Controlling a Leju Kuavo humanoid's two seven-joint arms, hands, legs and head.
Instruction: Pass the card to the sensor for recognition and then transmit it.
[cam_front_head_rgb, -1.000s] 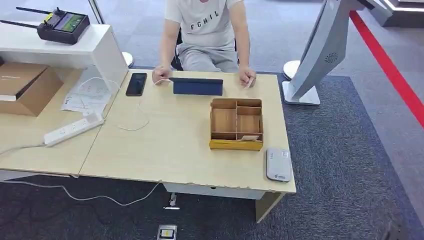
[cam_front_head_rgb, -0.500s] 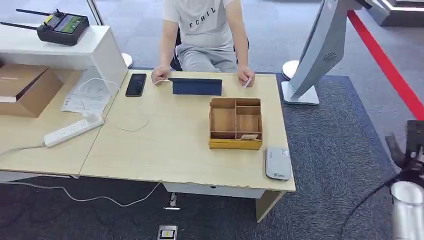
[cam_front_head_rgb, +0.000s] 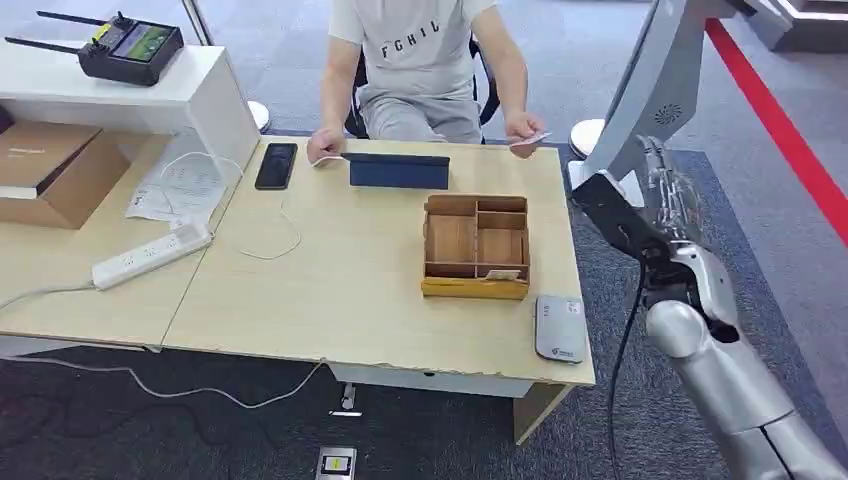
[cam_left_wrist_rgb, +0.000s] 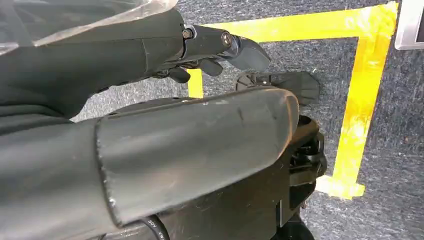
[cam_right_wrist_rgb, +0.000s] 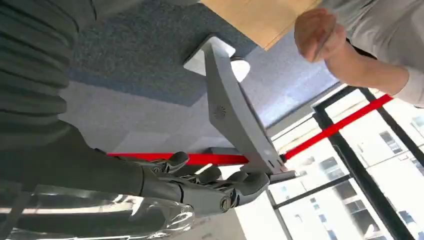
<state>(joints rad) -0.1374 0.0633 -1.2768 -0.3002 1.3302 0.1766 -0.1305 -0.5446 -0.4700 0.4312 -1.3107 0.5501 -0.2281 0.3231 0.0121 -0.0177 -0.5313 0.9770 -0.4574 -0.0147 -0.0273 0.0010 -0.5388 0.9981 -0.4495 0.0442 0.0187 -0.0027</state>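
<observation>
Card (cam_front_head_rgb: 530, 139): pinched in the person's hand (cam_front_head_rgb: 521, 131) above the tabletop's (cam_front_head_rgb: 350, 290) far edge, beside my raised right robot hand (cam_front_head_rgb: 668, 195), whose fingers are spread and hold nothing. A second card (cam_front_head_rgb: 500, 274) leans in the wooden organiser's (cam_front_head_rgb: 474, 247) front slot. The sensor (cam_front_head_rgb: 559, 327) lies near the tabletop's front corner; its logo is too small to read. The shirt (cam_front_head_rgb: 410, 45) reads "FCHIL". Left robot hand (cam_left_wrist_rgb: 210, 55): fingers open, contents unclear to me.
</observation>
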